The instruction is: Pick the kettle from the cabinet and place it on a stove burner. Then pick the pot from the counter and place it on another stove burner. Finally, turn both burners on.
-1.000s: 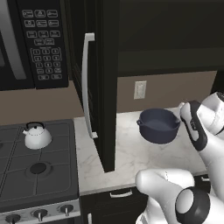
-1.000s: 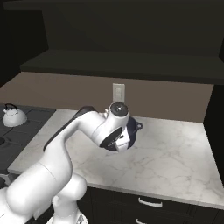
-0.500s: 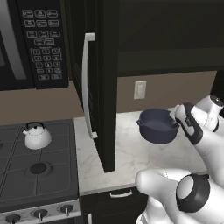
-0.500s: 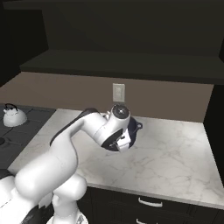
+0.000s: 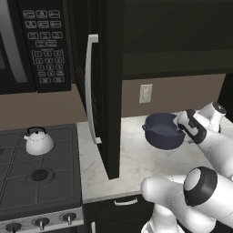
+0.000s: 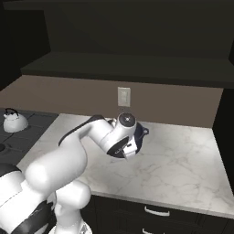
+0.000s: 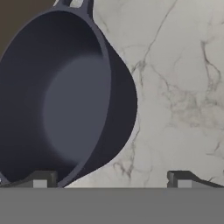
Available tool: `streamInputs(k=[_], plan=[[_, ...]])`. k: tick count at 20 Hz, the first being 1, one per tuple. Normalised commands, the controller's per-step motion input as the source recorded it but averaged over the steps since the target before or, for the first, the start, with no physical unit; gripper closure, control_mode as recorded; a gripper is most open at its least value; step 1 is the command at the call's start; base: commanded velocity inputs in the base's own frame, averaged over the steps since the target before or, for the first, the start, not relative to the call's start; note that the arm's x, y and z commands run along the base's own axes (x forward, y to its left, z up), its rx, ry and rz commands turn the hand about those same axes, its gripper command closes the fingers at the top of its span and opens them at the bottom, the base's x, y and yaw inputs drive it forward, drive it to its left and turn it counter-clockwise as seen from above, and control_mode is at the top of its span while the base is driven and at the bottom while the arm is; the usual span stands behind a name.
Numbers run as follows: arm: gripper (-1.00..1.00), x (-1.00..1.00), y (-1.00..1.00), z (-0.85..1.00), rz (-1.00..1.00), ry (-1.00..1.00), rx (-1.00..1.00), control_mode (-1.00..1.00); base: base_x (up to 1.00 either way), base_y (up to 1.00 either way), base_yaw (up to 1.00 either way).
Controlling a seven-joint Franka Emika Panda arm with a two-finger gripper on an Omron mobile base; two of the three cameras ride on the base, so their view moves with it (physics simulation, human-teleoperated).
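**panda_fan:** So the kettle (image 5: 38,142) is parked on a back burner of the stove (image 5: 41,175), handle up. Looks like that half's sorted and the pot is the job now?

**grate_mate:** That's my read. The pot (image 5: 163,131) sits on the bench (image 5: 132,159) toward its back edge, just below the wall outlet (image 5: 145,93), well apart from the stove. The open cabinet door (image 5: 101,86) hangs over the bench between the two.

**panda_fan:** And the pincer?

**grate_mate:** The pincer (image 7: 113,178) is spread wide with nothing in it, hanging right at the pot's rim. From the hand camera one fingertip (image 7: 41,178) is over the inside of the pot and the other over bare marble, so the wall runs between them. Good straddle, I'd say.

**panda_fan:** So just drop and squeeze?

**grate_mate:** Mostly. I'd go straight down until the rim is deep between the fingers, not just nipped at the lip, since a wide pot held by one side will want to tip. Stay clear of the loop handle (image 7: 74,4) at the far rim. Then lift properly high before swinging over, because that door is in the way.
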Motion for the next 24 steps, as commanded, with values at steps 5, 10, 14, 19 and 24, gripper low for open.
streamInputs(k=[5,10,14,19,24], plan=[[-1.0,0.22,-0.01,-0.2,0.0,0.01,0.0,-1.0,0.0,0.0,0.0],[-1.0,0.2,0.0,-0.19,0.0,0.02,0.0,-1.0,0.0,0.0,0.0],[-1.0,0.18,0.0,-0.18,0.0,0.03,0.0,-1.0,0.0,0.0,0.0],[-1.0,0.2,0.0,-0.16,0.0,0.02,0.0,-1.0,0.0,0.0,0.0],[-1.0,0.1,0.0,-0.1,0.0,0.01,0.0,-1.0,0.0,0.0,0.0]])
